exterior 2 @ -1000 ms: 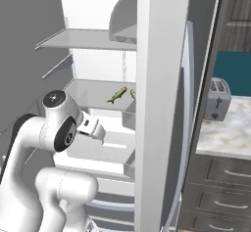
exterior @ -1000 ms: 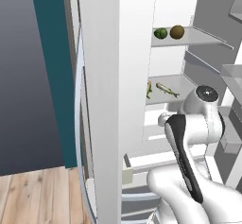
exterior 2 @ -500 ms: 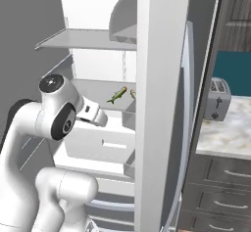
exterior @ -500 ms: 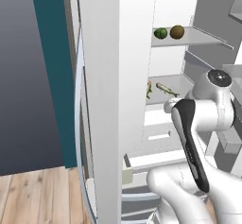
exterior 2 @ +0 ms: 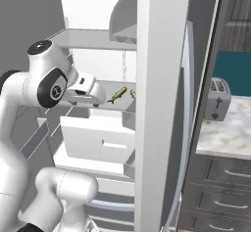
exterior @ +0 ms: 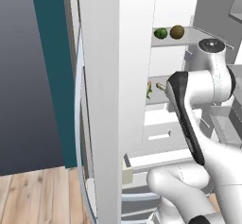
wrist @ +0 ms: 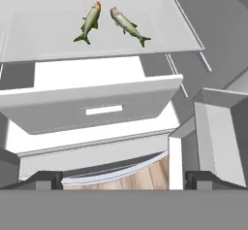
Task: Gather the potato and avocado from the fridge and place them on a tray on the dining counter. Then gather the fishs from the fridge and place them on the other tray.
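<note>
The fridge [exterior: 108, 76] stands open, its white shelves showing. A dark green avocado [exterior: 160, 33] and a brown potato [exterior: 177, 31] sit side by side on an upper shelf. One shelf lower lie the two slender grey-green fish [wrist: 88, 23] [wrist: 128, 26], heads close together and tails apart; they are also seen as fish [exterior 2: 117, 95]. My gripper [wrist: 126, 180] is open with nothing between its fingers, hovering in front of and a little above the fish shelf, apart from them. My hand [exterior 2: 86, 91] is just in front of the fish. The trays and dining counter are out of view.
A white drawer [wrist: 92, 105] juts out below the fish shelf. Door bins [wrist: 218, 127] stand to the right in the hand view. The open fridge door [exterior 2: 157, 104] rises beside my arm. Beyond it, a toaster [exterior 2: 214, 99] stands on a marbled counter [exterior 2: 225, 133].
My arm has risen and the hand has lifted from drawer height to the fish shelf level, closer to the fish. The gripper stays open.
</note>
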Tool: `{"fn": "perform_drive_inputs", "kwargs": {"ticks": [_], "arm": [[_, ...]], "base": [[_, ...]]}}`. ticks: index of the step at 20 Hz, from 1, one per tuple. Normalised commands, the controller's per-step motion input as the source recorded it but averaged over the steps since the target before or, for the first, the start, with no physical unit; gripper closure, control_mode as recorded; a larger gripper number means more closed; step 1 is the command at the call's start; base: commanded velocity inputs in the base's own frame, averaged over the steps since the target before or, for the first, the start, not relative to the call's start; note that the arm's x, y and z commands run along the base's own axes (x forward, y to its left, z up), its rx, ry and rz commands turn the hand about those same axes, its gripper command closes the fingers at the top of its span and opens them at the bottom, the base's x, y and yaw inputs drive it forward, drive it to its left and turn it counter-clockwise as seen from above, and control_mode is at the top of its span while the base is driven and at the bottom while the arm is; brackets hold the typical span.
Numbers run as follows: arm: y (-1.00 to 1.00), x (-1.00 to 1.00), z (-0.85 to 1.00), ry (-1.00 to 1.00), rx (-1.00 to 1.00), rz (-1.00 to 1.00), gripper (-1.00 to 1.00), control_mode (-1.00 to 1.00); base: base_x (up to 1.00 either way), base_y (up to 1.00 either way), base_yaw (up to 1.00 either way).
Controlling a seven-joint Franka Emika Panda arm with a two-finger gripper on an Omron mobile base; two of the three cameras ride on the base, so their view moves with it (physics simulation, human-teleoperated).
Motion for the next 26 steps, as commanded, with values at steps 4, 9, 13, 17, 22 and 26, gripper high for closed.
{"fn": "perform_drive_inputs", "kwargs": {"ticks": [4,9,13,17,22,26], "arm": [[-0.49,0.0,0.52,-0.11,0.1,0.0,-1.0,-1.0],[-0.32,0.0,0.4,-0.1,0.08,-0.06,-1.0,-1.0],[-0.06,0.0,0.44,-0.09,0.01,-0.13,-1.0,-1.0],[0.0,0.17,0.33,-0.07,0.0,-0.1,-1.0,-1.0],[0.0,0.25,0.26,-0.13,0.0,-0.02,-1.0,-1.0],[0.0,0.37,0.16,-0.2,0.0,0.0,-1.0,-1.0]], "base": [[0.0,0.0,0.0],[0.0,0.0,0.0],[0.0,0.0,0.0],[0.0,0.0,0.0],[0.0,0.0,0.0],[0.0,0.0,0.0]]}}
